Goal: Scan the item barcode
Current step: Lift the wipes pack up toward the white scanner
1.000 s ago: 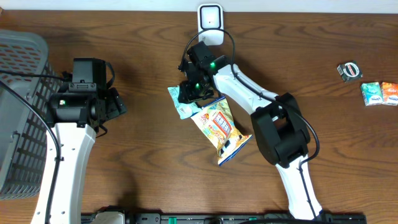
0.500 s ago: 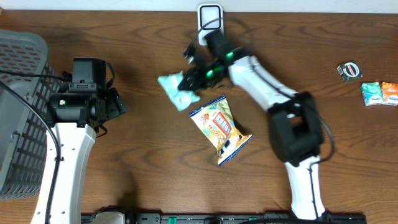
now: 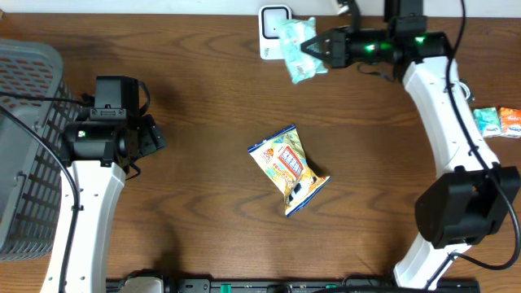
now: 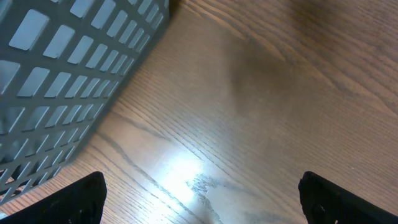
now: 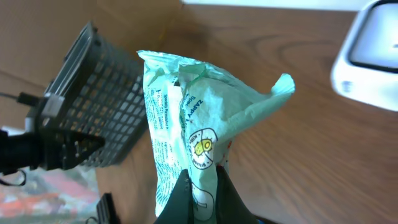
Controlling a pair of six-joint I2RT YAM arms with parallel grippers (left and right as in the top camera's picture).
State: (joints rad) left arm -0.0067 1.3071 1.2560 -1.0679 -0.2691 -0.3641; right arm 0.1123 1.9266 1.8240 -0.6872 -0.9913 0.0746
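Note:
My right gripper [image 3: 314,47] is shut on a mint-green packet [image 3: 296,39] and holds it lifted at the back of the table, right beside the white scanner [image 3: 272,24]. In the right wrist view the packet [image 5: 189,112] stands crumpled above the pinching fingers [image 5: 219,198], with the scanner [image 5: 373,50] at the upper right. A yellow snack bag [image 3: 289,168] lies flat mid-table. The left gripper [image 3: 155,138] hangs open over bare wood [image 4: 205,194], holding nothing.
A grey mesh basket [image 3: 24,146] fills the left edge, close to the left arm [image 4: 62,74]. Small packets lie at the far right: a dark one [image 3: 457,93], a green one [image 3: 487,122] and an orange one [image 3: 511,120].
The right gripper closed on the green packet beside the snack bag, then carried it up and to the right, over to the scanner. The left arm has stayed still.

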